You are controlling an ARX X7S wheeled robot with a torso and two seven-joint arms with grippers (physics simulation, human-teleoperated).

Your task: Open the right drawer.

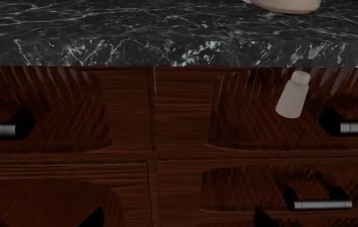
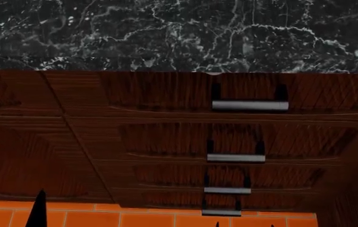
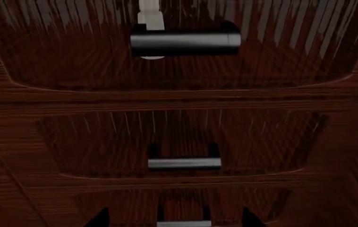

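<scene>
Below the black marble countertop (image 2: 179, 33), the wide reddish-brown wood drawer (image 2: 166, 92) with silver bar handle (image 2: 250, 105) sits flush — contents hidden; both claws' states — can't tell.

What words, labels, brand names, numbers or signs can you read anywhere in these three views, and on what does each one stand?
None. The marble countertop, the right drawer with its silver bar handle, the lower drawers and the pale bottle bear no lettering.

Left hand fingertips (image 1: 97, 216): black, pointed, at 6 o'clock edge.
Right hand fingertips (image 3: 100, 217): black, pointed.
Head view: black tapering spike (image 2: 38, 210), 7 o'clock.
</scene>
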